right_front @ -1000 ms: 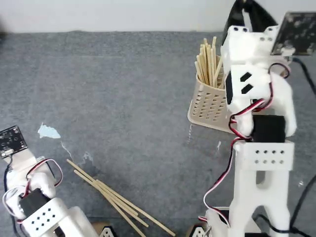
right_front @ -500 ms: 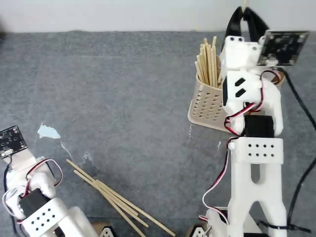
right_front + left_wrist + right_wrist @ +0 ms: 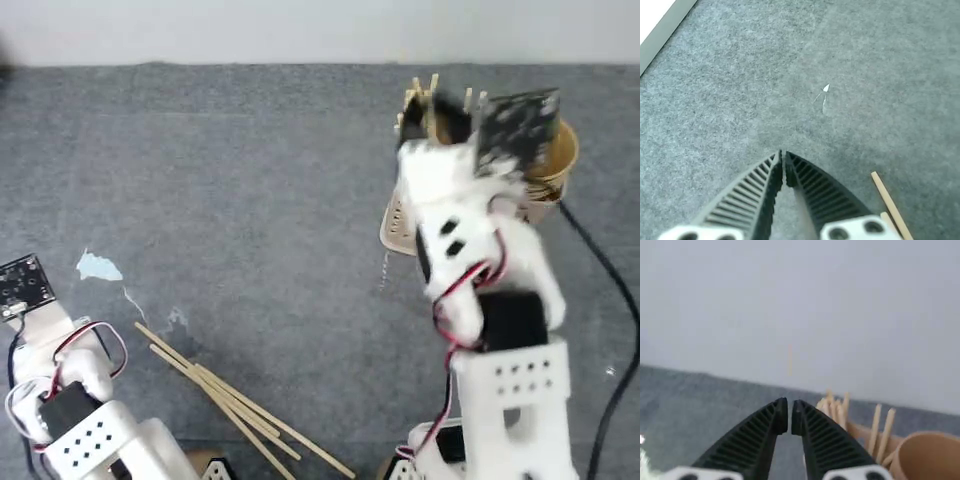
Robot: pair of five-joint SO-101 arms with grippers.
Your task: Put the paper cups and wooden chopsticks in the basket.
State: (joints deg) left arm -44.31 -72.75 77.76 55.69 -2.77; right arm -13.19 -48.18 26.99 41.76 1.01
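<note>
The right arm stretched forward over the basket [image 3: 408,225], its hand [image 3: 790,416] clenched, empty, level with the upright chopsticks [image 3: 880,427] and paper cup [image 3: 927,455]. The left hand [image 3: 784,167] hung low, pinched shut, over the table [image 3: 865,75] near loose chopsticks [image 3: 240,415].

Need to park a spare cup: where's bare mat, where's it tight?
Free: the wide stretch of grey mat bordered by the basket on one side and the loose chopsticks nearer the arms. Tight: around the basket under the right arm, and the corner by the left arm.
</note>
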